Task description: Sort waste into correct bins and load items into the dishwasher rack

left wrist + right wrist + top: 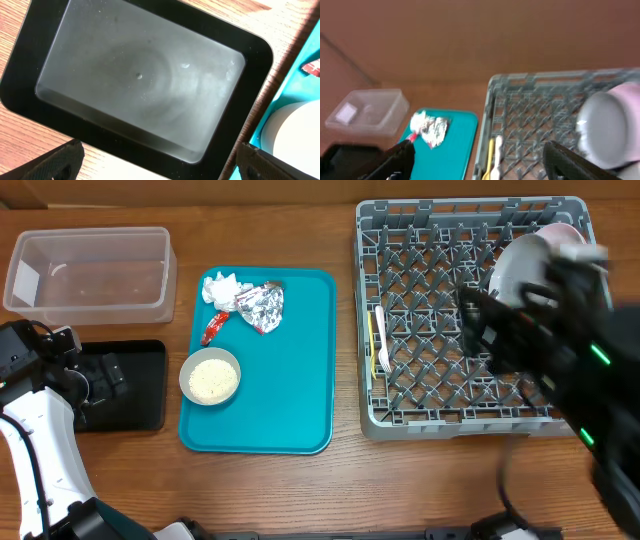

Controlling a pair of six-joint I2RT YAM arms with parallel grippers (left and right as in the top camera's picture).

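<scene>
Grey round dish point(520, 270) in rack point(460, 425); left tool point(157, 150), right tool point(479, 150) wide open, empty.

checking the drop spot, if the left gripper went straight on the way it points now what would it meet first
The black tray: the left gripper points down into it, jaws open, so it would most likely land on the tray's bare floor. How high it hangs above is unclear.

Grey dish point(515, 270) inside lattice rack point(450, 423)
</scene>
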